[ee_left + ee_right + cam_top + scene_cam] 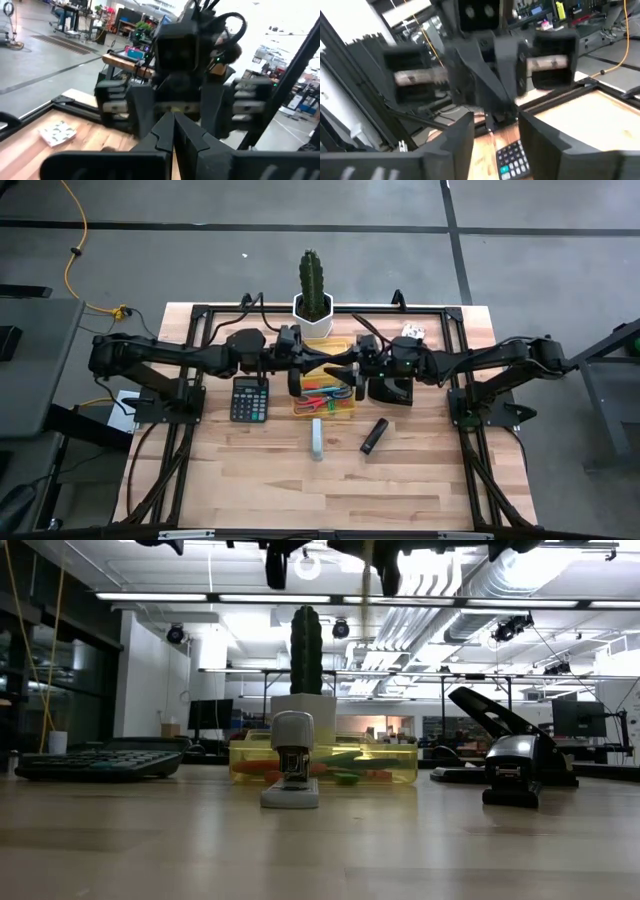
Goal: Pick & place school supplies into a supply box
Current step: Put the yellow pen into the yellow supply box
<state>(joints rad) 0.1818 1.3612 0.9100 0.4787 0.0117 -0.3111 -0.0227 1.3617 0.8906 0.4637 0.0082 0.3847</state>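
Observation:
The translucent yellow supply box [340,341] [400,766] sits at mid-table with coloured school supplies [326,396] [340,773] lying inside. Both arms reach in over it, high above the table. My left gripper [322,368] [173,131] is shut, pointing at the right arm. A thin yellowish pencil [365,595] hangs upright over the box between the two grippers. My right gripper [350,372] [495,135] faces the left one, partly open, with the pencil between its fingers. A small white piece [413,332] [58,132] lies on the far right of the table. My left gripper is shut on the pencil, level, coming from the table's left. The pencil's upper end is out of the low view, so the exact place of contact does not show. The pencil hangs straight down, lifted clear above the box.
A black calculator [248,400] [95,762] lies left of the box. The white cactus pot [313,310] [305,700] stands behind it. A grey stapler [317,438] [292,768] and a small black stapler [374,436] [515,778] sit nearer, with a black hole punch [390,390] [500,725] to the right.

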